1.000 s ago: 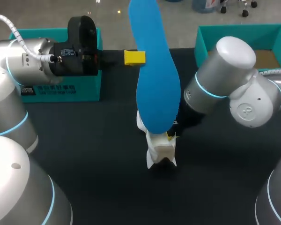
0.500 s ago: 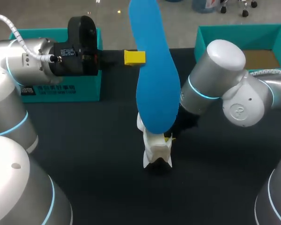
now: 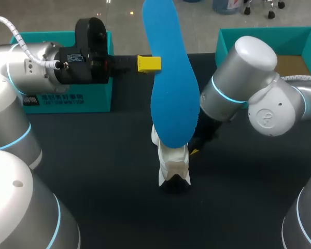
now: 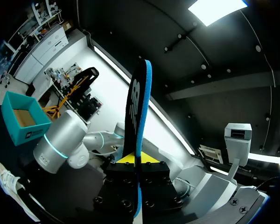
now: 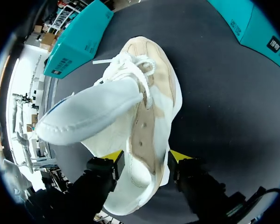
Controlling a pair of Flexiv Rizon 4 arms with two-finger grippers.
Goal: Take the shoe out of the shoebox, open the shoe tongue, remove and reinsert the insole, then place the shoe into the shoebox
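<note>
A long blue insole [image 3: 171,78] stands upright over the table's middle, with my left gripper [image 3: 149,63] shut on its upper part. In the left wrist view the insole [image 4: 136,121] shows edge-on, pinched between the yellow tips of the left gripper [image 4: 137,159]. Below it a white shoe [image 3: 172,161] rests on the black table. My right gripper [image 5: 146,157] stands open, its fingertips [image 5: 113,156] on either side of the rear of the shoe [image 5: 144,112], whose tongue is pulled out. The teal shoebox [image 3: 259,36] sits at the back right.
A second teal box [image 3: 67,98] stands at the back left under my left arm. The black table [image 3: 103,171] is bare around the shoe. In the right wrist view, teal boxes [image 5: 79,37] lie beyond the shoe.
My right gripper has opened and let go of the shoe. The shoe has shifted a little to the left. The left arm and insole have not moved.
</note>
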